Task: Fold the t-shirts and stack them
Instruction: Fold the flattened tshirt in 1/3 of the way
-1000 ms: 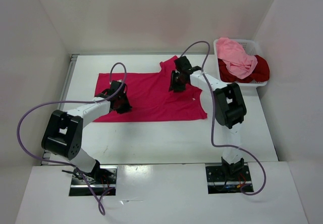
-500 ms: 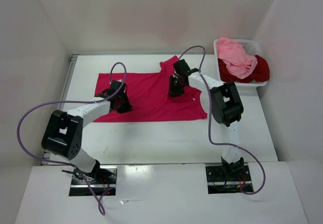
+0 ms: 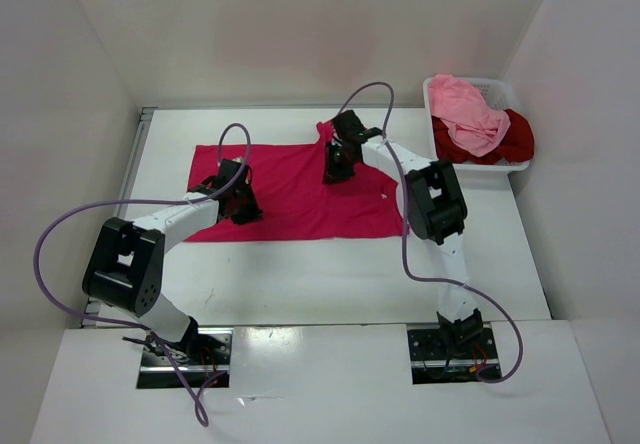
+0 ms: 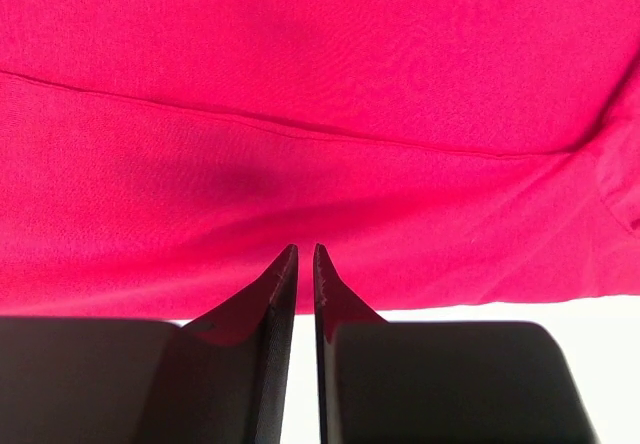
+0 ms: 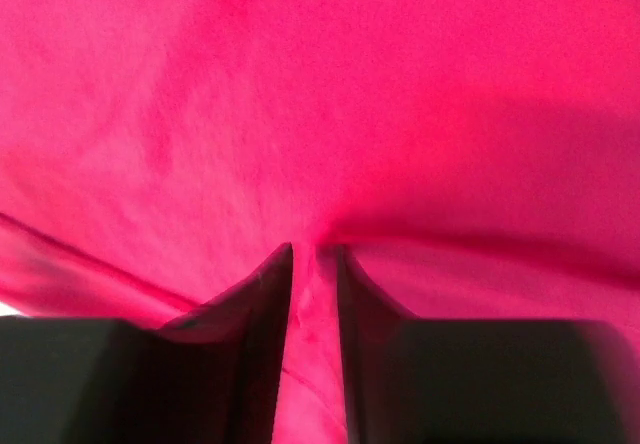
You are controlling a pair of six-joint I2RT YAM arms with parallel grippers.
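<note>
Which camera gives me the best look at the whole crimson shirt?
The top external view: the crimson shirt lies partly folded, with nearly all its edges visible. Both wrist views show only a close-up patch of its cloth.

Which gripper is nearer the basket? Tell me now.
Right. The right gripper sits by the crimson shirt's far edge, left of the basket. The left gripper is at the shirt's left end, much farther off.
</note>
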